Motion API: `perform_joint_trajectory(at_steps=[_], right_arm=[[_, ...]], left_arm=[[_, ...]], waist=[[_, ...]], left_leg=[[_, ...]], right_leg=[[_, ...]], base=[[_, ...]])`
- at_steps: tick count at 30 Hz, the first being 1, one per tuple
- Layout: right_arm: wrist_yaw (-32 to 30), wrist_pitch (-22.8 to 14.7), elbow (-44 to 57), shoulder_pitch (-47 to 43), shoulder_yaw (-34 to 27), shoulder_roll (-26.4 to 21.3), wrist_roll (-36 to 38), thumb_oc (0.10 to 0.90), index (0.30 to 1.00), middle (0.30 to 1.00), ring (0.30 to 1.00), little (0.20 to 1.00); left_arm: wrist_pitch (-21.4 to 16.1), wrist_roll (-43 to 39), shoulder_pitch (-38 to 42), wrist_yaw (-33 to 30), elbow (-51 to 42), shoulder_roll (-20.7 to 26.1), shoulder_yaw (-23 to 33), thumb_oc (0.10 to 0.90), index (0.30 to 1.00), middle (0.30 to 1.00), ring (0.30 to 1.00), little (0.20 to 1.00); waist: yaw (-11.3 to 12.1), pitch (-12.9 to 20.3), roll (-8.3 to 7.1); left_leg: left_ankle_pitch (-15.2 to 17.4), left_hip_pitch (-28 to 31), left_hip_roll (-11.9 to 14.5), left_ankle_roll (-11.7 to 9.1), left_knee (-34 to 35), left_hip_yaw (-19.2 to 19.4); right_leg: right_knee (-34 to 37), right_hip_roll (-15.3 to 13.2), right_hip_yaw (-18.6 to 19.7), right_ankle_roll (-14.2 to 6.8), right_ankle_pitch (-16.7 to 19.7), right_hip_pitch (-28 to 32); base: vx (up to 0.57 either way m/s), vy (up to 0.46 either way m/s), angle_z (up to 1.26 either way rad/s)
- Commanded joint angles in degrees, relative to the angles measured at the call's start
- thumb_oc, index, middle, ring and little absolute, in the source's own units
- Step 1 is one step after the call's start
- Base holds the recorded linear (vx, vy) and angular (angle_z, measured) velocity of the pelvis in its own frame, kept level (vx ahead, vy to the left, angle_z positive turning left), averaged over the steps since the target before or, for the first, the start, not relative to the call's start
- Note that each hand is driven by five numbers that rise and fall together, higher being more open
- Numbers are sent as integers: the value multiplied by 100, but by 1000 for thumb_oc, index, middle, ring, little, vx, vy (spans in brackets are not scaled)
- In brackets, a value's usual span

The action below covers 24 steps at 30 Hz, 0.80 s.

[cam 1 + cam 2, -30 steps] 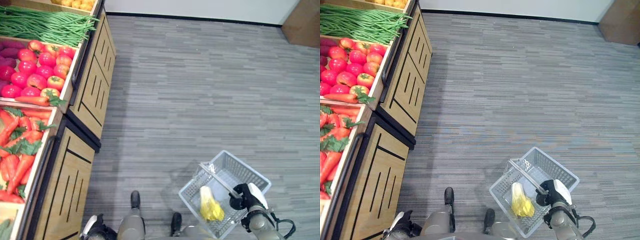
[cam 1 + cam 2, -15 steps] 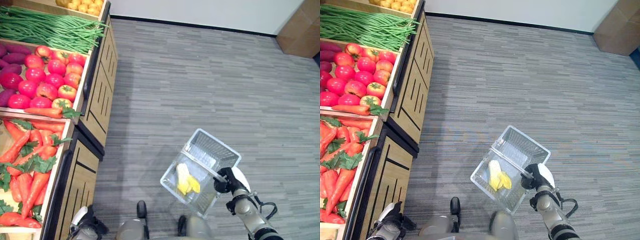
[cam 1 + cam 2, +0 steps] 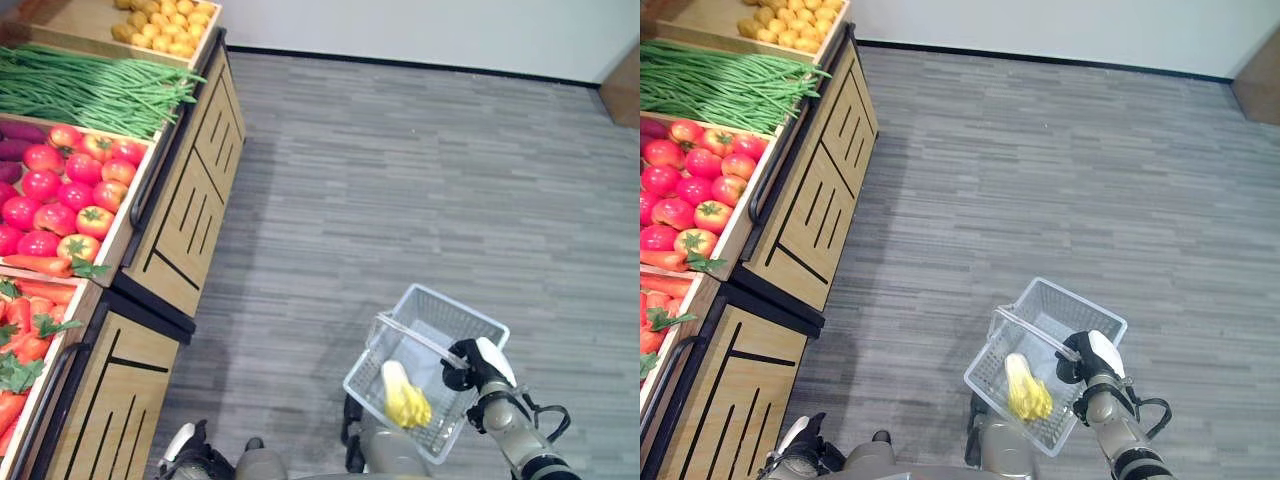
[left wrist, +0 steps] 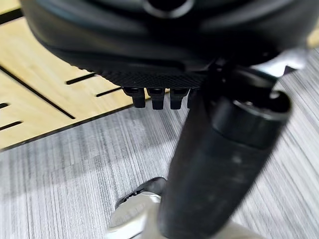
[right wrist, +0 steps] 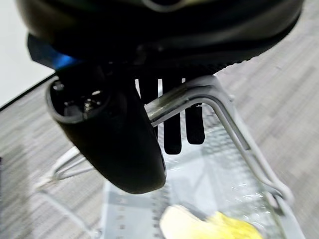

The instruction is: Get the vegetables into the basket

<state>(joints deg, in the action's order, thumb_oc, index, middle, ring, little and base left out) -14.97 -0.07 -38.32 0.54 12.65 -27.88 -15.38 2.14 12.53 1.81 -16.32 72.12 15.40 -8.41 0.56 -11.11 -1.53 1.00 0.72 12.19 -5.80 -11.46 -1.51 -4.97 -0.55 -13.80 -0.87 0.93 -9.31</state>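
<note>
right robot hand [image 3: 478, 362] curled round basket [image 3: 425, 370] handle; yellow vegetable [image 3: 404, 396] inside; left robot hand [image 4: 164, 59] fingers unclear.

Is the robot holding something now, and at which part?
Yes. The right hand holds the basket by its metal handle; its fingers curl round the bar.

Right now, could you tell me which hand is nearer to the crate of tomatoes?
Left. The left hand hangs low beside the wooden stand under the crate of carrots; the right hand grips the basket handle, further out over the floor.
</note>
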Motion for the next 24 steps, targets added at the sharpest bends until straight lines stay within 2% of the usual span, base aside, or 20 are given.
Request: perform_joint_trajectory(at_steps=[1,3,5,6,8,9,10,11,13,18,24], right_arm=[[-291,-382,612,-85,-272,-311,18,400,300,300,300,300],[-346,-389,541,-44,-313,-377,48,400,300,300,300,300],[-356,-370,565,-25,-342,-398,56,400,300,300,300,300],[-398,-352,607,39,-397,-390,91,400,300,300,300,300],[-440,-347,557,88,-474,-390,132,400,300,300,300,300],[-440,-347,557,88,-474,-390,132,400,300,300,300,300],[-488,-330,560,136,-504,-399,100,400,300,300,300,300],[-488,-330,562,141,-505,-400,100,400,300,300,300,300],[-499,-341,536,170,-468,-374,54,400,300,300,300,300],[-431,-299,464,167,-425,-242,-61,400,300,300,300,300],[-403,-259,366,44,-394,-129,-66,400,300,300,300,300]], left_arm=[[24,-130,25,-189,-214,231,39,900,1000,1000,1000,1000],[19,-181,92,-217,-300,190,-12,900,1000,1000,1000,1000],[36,-209,123,-211,-290,182,-18,900,1000,1000,1000,1000],[48,-218,173,-221,-358,168,-70,900,1000,1000,1000,1000],[48,-195,217,-232,-381,169,-125,900,1000,1000,1000,1000],[48,-195,217,-232,-381,169,-125,900,1000,1000,1000,1000],[45,-185,203,-266,-378,163,-136,900,1000,1000,1000,1000],[45,-185,199,-267,-378,161,-139,900,1000,1000,1000,1000],[50,-134,156,-263,-345,188,-137,900,1000,1000,1000,1000],[49,-95,102,-236,-305,231,-104,900,1000,1000,1000,1000],[-8,-42,143,-197,-446,350,-203,900,1000,1000,1000,1000]], waist=[[-99,42,-236],[-97,-17,-235],[-119,-25,-223],[-121,-68,-204],[-114,-83,-222],[-114,-83,-222],[-48,-98,-194],[-47,-92,-197],[71,-109,-192],[80,-15,-245],[114,-30,-441]], left_leg=[[-153,184,-550,46,-104,155],[-438,-127,-499,-25,-669,186],[-555,-167,-402,-25,-688,312],[-602,-309,-347,9,-437,439],[-404,-615,-384,77,-13,589],[-404,-615,-384,77,-13,589],[-528,-1115,-367,79,582,671],[-542,-1098,-371,75,613,674],[-846,-1341,-305,4,716,641],[-598,-1057,-499,157,809,847],[-132,-1015,-723,403,441,1035]], right_leg=[[-53,-473,365,-544,407,-210],[-9,-436,252,-404,250,-38],[-21,-415,188,-359,158,27],[-25,-428,119,-365,58,120],[32,-519,30,-432,-9,227],[32,-519,30,-432,-9,227],[83,-559,68,-503,-125,404],[82,-561,69,-503,-132,405],[85,-547,208,-499,-232,620],[-41,-700,393,-624,-228,691],[-175,-938,609,-818,-48,624]], base=[[81,-135,12],[120,-167,5],[110,-100,31],[97,-27,39],[114,-5,30],[224,100,52],[180,89,44],[237,113,24],[208,97,-11],[207,177,-38],[121,171,-22]])
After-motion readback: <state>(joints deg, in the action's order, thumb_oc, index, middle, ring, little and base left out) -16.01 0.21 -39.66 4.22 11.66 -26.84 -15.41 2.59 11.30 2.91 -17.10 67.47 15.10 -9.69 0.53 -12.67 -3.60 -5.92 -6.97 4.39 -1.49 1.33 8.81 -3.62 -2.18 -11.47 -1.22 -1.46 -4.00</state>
